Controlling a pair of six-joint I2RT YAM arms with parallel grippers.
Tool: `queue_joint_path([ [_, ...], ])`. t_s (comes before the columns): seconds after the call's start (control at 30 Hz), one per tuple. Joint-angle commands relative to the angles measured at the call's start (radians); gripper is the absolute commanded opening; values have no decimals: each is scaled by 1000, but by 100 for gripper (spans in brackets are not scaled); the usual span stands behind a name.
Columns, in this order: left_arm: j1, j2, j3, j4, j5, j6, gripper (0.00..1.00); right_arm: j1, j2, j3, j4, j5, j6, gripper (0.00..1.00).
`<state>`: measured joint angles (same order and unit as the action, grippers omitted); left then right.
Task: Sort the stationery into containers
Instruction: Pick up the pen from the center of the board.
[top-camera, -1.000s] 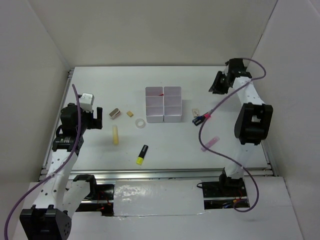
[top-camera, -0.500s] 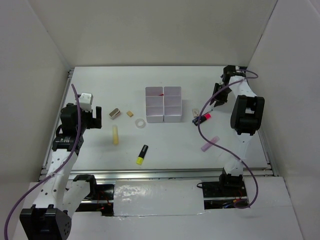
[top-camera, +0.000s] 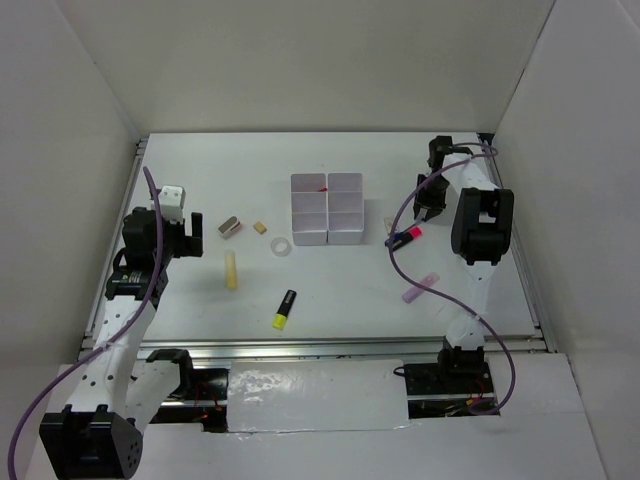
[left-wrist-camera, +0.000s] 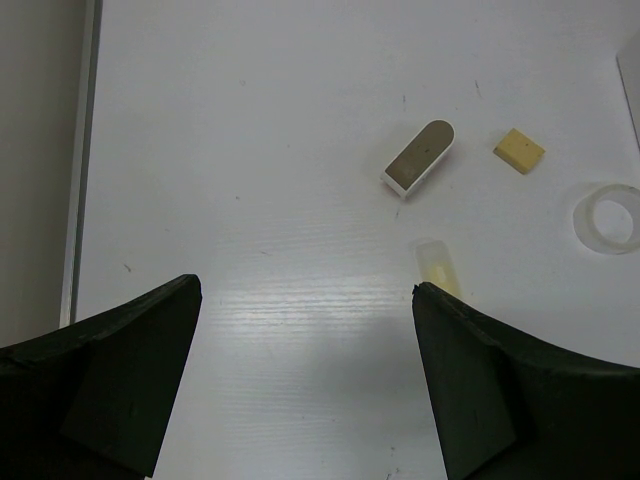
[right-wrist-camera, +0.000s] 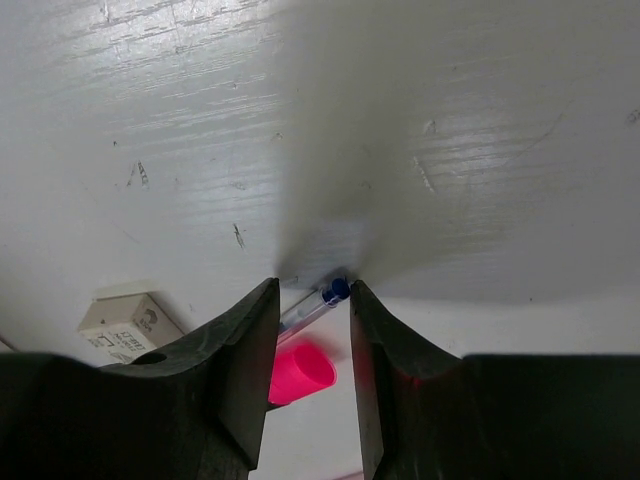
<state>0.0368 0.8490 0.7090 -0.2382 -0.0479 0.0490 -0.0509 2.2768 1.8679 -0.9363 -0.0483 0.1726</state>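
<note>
The white containers (top-camera: 327, 208) stand mid-table, with a red pen (top-camera: 320, 187) in the back left compartment. My left gripper (top-camera: 168, 222) is open and empty over bare table; in the left wrist view (left-wrist-camera: 305, 290) the metal clip (left-wrist-camera: 420, 158), tan eraser (left-wrist-camera: 520, 150), tape ring (left-wrist-camera: 610, 217) and pale yellow stick (left-wrist-camera: 437, 265) lie ahead of it. My right gripper (top-camera: 430, 198) hangs just behind the pink-black highlighter (top-camera: 405, 236). In the right wrist view (right-wrist-camera: 312, 283) its jaws stand a little apart, framing a clear blue-tipped pen (right-wrist-camera: 325, 298) and the pink cap (right-wrist-camera: 300, 370).
A lilac tube (top-camera: 420, 288) lies front right, and a yellow-black highlighter (top-camera: 285, 309) front centre. A small pale box (right-wrist-camera: 130, 325) sits beside the pink highlighter. The right arm's purple cable (top-camera: 400, 225) loops over that area. Walls enclose the table on three sides.
My right gripper has swung from the back right corner leftward and down toward the pink highlighter. The left arm has barely moved.
</note>
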Motion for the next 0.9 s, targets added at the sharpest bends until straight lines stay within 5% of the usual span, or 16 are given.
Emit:
queue_joint_path([
  [0.0,0,-8,4,39,-10,-9,99,13,9,50,-39,41,-18,42],
  [0.3,0,1,12,30,-30,5,99,40,7,42,-59,39,-27,38],
  [0.87,0,2,15,5,-46,9,99,121,32,71,-78,-56,16,10],
])
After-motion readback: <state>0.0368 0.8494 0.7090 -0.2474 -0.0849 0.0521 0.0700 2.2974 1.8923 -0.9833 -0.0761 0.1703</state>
